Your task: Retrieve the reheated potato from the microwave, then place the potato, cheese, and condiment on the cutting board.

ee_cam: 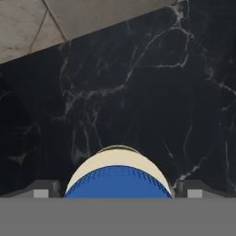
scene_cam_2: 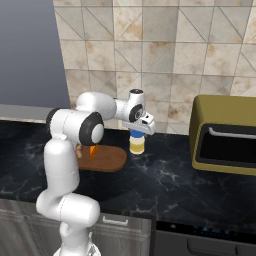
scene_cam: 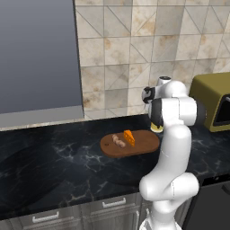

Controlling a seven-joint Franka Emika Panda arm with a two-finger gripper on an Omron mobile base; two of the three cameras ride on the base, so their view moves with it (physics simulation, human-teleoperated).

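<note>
The reddish-brown cutting board [scene_cam: 146, 144] [scene_cam_2: 109, 160] lies on the black counter. On it rest the tan potato [scene_cam: 118, 141] and the orange cheese [scene_cam: 130, 137] [scene_cam_2: 93, 150]. Just right of the board stands the condiment [scene_cam_2: 136, 145] [ee_cam: 117, 182] [scene_cam: 157, 128], a pale bottle with a blue cap. My gripper [scene_cam_2: 136, 132] [ee_cam: 117, 190] hangs right over it, open, with one finger [ee_cam: 45, 189] on each side of the cap and a small gap on both sides. The microwave is on the counter at the right.
The olive-yellow microwave stands on the counter to the right of the bottle. A large grey panel [scene_cam: 38, 58] [scene_cam_2: 29, 55] fills the upper left. The tiled wall [scene_cam_2: 165, 55] rises close behind the bottle.
</note>
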